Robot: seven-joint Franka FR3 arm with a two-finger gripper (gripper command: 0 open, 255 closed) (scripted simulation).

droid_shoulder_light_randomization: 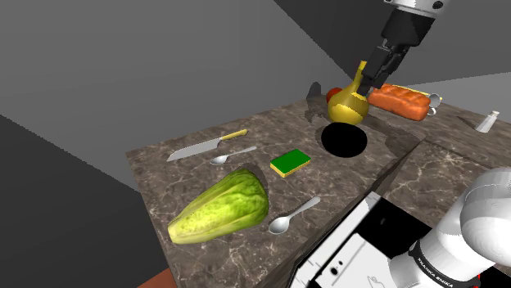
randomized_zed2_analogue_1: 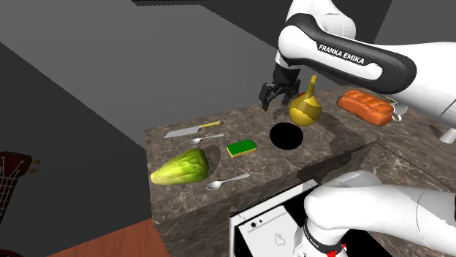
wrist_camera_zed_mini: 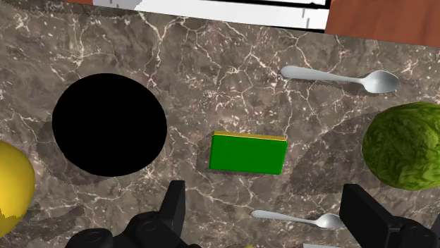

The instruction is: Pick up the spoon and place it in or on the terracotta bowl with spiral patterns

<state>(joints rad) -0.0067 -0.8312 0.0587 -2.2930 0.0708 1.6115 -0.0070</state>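
- Approach step: the gripper [wrist_camera_zed_mini: 266,196] hovers over the counter [droid_shoulder_light_randomization: 393,155], fingers spread, empty.
- The nearer spoon [wrist_camera_zed_mini: 296,218] lies towards the counter's edge farthest from the stand.
- Next: descend, straddle its handle, then carry it to the black bowl [wrist_camera_zed_mini: 109,125].

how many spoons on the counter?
2. One spoon lies beside the knife. The second spoon lies near the front edge of the counter, next to the green vegetable. Nothing suggests a hidden third.

Kitchen: marble counter [droid_shoulder_light_randomization: 336,176], knife [droid_shoulder_light_randomization: 196,149], sponge [droid_shoulder_light_randomization: 291,163], bread loaf [droid_shoulder_light_randomization: 399,101], white appliance [droid_shoulder_light_randomization: 344,245] below.
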